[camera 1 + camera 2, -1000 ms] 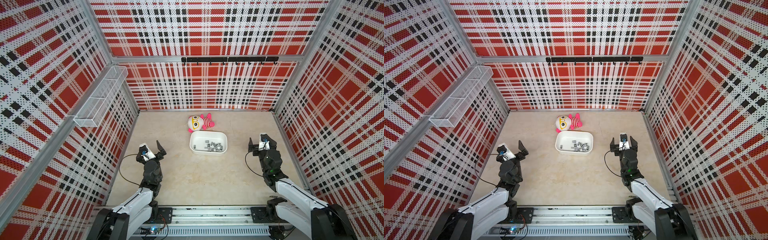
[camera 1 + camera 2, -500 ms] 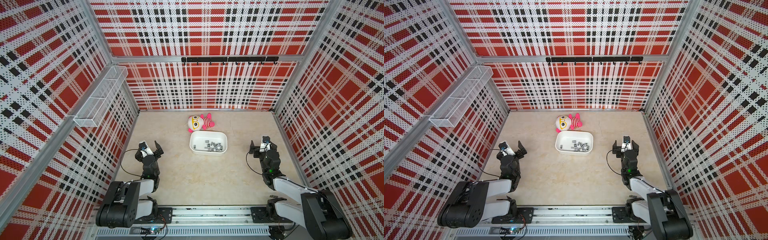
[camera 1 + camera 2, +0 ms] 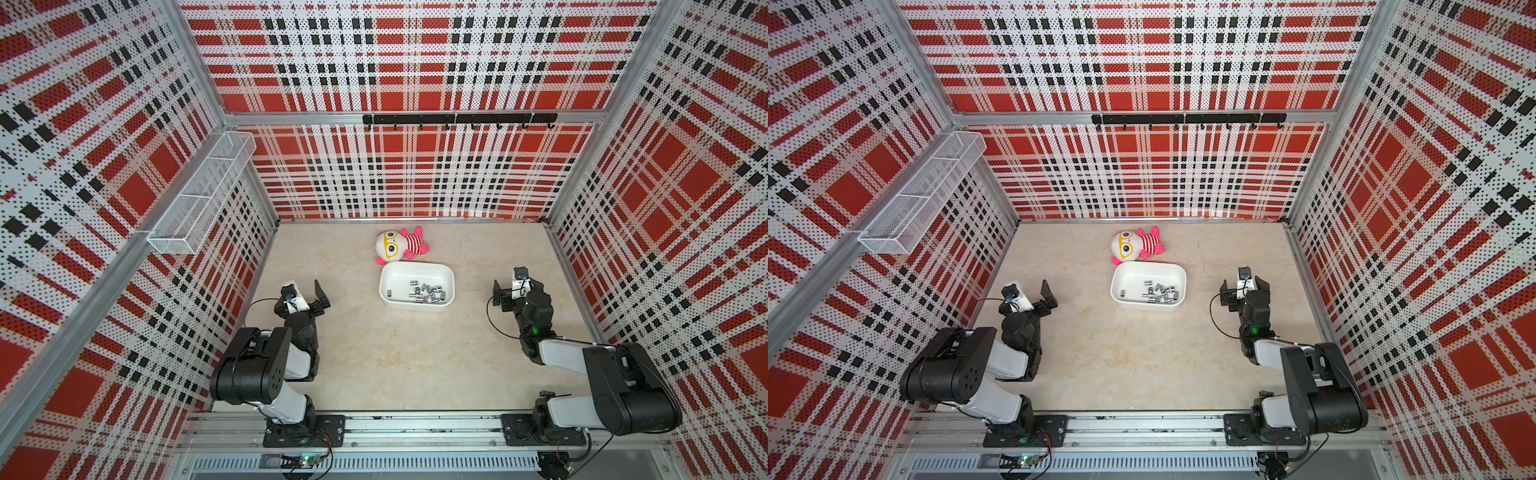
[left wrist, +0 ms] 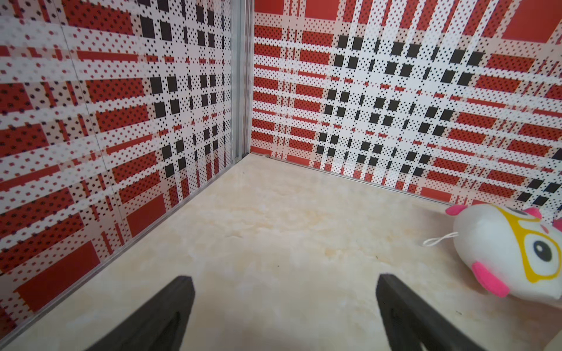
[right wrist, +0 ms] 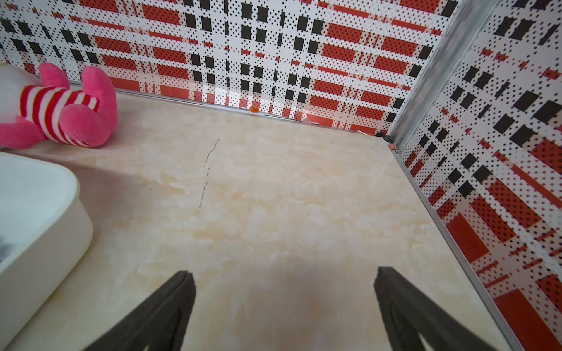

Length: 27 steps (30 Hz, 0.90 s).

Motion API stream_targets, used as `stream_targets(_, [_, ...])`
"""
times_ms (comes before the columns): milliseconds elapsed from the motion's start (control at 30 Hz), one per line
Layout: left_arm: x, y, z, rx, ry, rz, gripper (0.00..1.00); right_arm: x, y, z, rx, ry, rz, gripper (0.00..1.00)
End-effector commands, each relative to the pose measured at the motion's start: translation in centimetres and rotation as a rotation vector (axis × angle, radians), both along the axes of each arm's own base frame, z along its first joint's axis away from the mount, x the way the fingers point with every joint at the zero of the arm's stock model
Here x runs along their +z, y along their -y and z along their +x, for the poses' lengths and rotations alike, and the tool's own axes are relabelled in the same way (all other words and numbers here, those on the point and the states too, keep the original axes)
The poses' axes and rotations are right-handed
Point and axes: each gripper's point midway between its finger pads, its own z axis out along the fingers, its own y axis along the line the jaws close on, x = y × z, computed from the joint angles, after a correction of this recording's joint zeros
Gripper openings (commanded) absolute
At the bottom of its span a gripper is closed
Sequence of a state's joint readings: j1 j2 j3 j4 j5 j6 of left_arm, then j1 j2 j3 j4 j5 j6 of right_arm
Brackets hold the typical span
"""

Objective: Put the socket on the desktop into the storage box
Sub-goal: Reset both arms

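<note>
1. The left gripper (image 4: 282, 281) hangs low over the left side of the desktop (image 3: 415, 365), fingers wide apart and empty.
2. The right gripper (image 5: 284, 273) hangs low on the right side, fingers likewise spread, holding nothing.
3. Beyond and between them stands the storage box (image 3: 415, 266); the sockets (image 3: 428, 291) lie inside it, mostly toward its right.
4. Just behind the box lies a plush doll (image 3: 399, 247).

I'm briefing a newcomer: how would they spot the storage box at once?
On the beige marble-veined desktop, find the pink-and-white plush doll. Right beside it lies the shallow white rounded-corner plastic tub, solid-walled unlike the white wire-mesh wall basket, holding small metal sockets.
</note>
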<state>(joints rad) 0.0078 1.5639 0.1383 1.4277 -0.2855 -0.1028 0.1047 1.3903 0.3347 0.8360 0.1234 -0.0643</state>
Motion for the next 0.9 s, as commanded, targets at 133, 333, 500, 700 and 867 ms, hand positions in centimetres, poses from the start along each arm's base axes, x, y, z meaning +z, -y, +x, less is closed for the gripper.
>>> stream_targets(133, [1.6, 0.2, 0.9, 0.01, 0.045, 0.015, 0.99, 0.2, -1.8, 0.3, 0.13, 0.054, 0.034, 1.0])
stream_targets(333, [1.6, 0.2, 1.0, 0.011, 0.044, 0.016, 0.99, -1.0, 1.3, 1.5, -0.008, 0.021, 0.114, 1.0])
stream_targets(500, [1.5, 0.2, 0.9, 0.014, 0.041, 0.018, 0.99, -1.5, 2.0, 1.1, -0.031, 0.033, 0.134, 1.0])
stream_targets(700, [1.5, 0.4, 1.1, 0.003, 0.039, 0.022, 0.99, -1.4, 2.0, 1.0, -0.032, 0.038, 0.132, 1.0])
stream_targets(867, [1.3, 1.5, 1.8, -0.059, 0.015, 0.052, 0.99, -1.4, 2.0, 0.9, -0.032, 0.041, 0.132, 1.0])
